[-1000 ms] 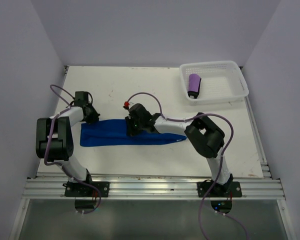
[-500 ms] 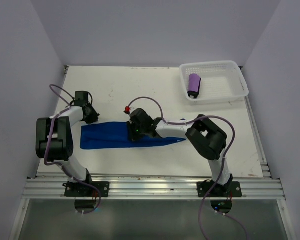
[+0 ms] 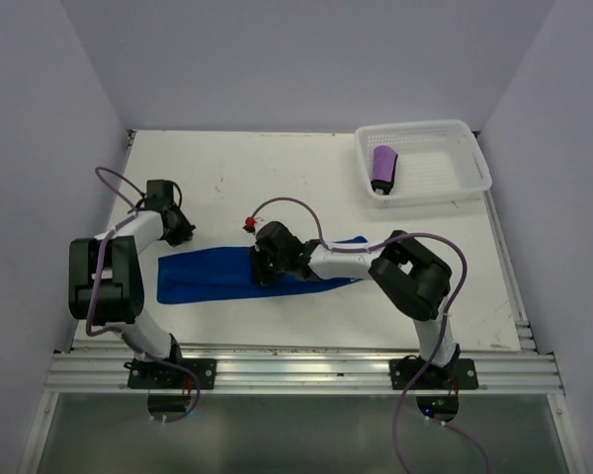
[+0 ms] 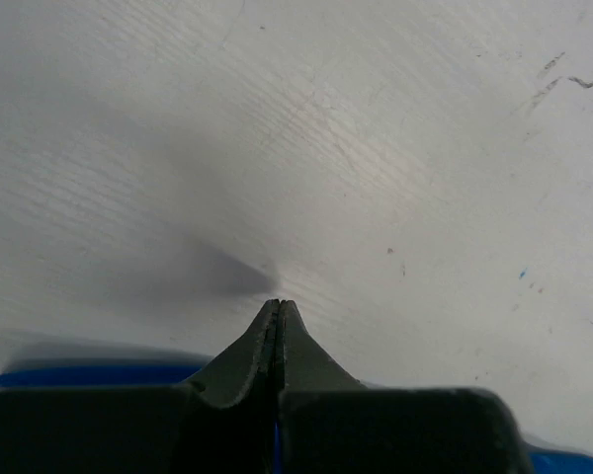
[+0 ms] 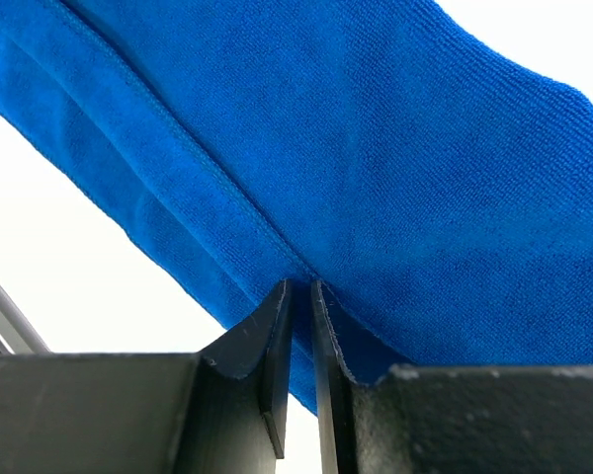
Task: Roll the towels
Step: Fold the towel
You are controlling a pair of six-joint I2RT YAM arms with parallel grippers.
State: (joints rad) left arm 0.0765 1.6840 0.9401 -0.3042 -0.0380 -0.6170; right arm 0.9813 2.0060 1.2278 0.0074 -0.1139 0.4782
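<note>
Pale lilac walls (image 3: 306, 59) enclose a scuffed white table (image 3: 237, 163) under even light

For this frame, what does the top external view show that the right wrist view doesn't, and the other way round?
Only the top external view shows the white basket at the far right with the rolled purple towel in it, and the left tool by the far left corner of the blue towel. Only the right wrist view shows the towel's stitched hem, with the right tool almost closed at it; whether it pinches cloth is unclear. Both show the blue towel lying on the white table.
</note>
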